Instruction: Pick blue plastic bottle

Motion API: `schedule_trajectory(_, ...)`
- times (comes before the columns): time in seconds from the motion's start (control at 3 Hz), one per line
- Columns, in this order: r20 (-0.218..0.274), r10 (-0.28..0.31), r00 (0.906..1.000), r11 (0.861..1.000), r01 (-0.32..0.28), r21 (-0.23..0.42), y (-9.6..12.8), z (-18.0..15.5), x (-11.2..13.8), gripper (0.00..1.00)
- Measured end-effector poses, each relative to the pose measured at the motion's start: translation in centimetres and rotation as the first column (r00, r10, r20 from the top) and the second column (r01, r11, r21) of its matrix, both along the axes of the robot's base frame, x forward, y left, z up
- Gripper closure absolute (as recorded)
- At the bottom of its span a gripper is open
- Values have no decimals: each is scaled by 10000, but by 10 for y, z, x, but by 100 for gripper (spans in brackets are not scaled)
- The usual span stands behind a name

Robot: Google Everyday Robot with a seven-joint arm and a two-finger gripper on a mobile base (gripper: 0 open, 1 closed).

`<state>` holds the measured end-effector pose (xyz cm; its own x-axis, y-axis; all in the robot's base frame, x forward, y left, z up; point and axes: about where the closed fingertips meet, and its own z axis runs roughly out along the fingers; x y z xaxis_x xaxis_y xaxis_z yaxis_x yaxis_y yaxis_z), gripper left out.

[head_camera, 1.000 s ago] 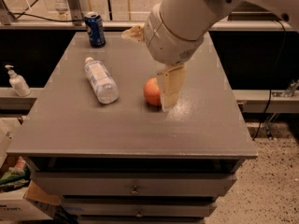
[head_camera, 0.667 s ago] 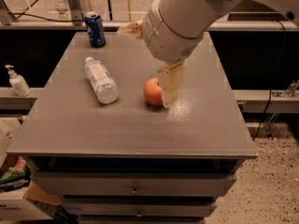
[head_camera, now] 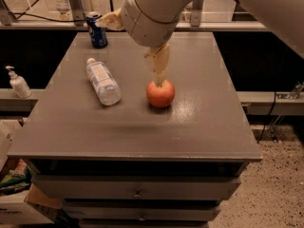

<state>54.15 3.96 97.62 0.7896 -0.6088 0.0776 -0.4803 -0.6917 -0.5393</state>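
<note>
The blue plastic bottle is clear with a white cap and a pale label. It lies on its side on the left half of the grey table, cap toward the far edge. My gripper hangs from the large white arm over the table's middle, just above an orange-red apple. It is to the right of the bottle and apart from it. Nothing shows in its grasp.
A dark blue soda can stands at the far left corner of the table. A small white pump dispenser stands on a lower ledge to the left. Drawers front the table; boxes lie on the floor at lower left.
My gripper has moved left and a little up, from the apple's right side to above it. Bottle, apple and can have not moved.
</note>
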Motion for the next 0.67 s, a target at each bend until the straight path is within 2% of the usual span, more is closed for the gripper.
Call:
schedule_trajectory(0.33, 430, 1138, 9926, 9912, -1105, -728, 21, -7, 27, 0)
schedule_trajectory(0.67, 558, 2139, 9753, 9658, -2025, -1621, 42, -25, 49, 0)
